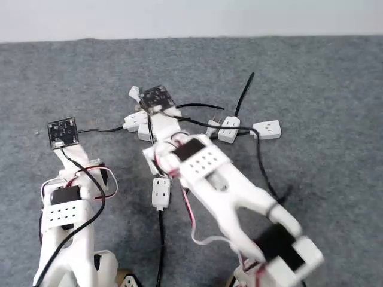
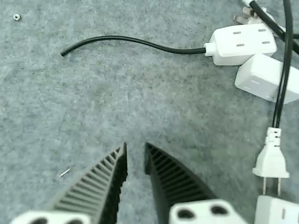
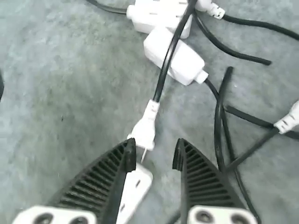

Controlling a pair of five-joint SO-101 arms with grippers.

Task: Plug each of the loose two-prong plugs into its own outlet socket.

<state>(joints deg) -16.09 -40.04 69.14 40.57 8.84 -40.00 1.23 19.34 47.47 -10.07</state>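
Right end effector (image 3: 154,148), released: white plastic two-prong plug (image 3: 144,133) just ahead; grasp pending, then likely insertion into nearby white socket block (image 3: 135,186).

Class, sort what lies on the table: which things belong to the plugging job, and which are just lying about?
Job: two-prong plug; outlet socket; other sockets; black cords.
Lying about: small nut; thin metal sliver.
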